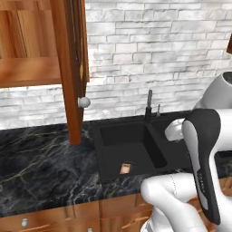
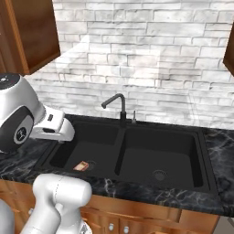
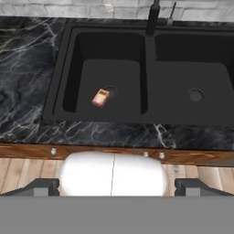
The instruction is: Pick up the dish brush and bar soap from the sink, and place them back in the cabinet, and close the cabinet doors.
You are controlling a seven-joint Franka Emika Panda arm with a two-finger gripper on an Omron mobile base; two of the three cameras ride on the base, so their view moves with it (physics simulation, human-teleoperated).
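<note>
The black double-basin sink (image 3: 145, 73) lies below my hand. A small pinkish bar soap (image 3: 101, 97) rests flat on the floor of the left basin beside its drain; it also shows as the bar soap (image 1: 125, 168) and the bar soap (image 2: 81, 167). My gripper (image 3: 117, 188) hangs high above the counter's front edge, open, with nothing between its fingers. The dish brush is out of view. The cabinet (image 1: 27, 68) stands open at upper left, its shelf bare, with one of the cabinet doors (image 1: 72, 68) swung out edge-on.
A dark faucet (image 1: 149, 105) rises behind the sink's divider. Black marble counter (image 1: 41, 167) stretches left of the sink. The door's silver knob (image 1: 84, 102) sticks out above the counter. Lower drawers (image 3: 137, 155) run under the counter's front edge.
</note>
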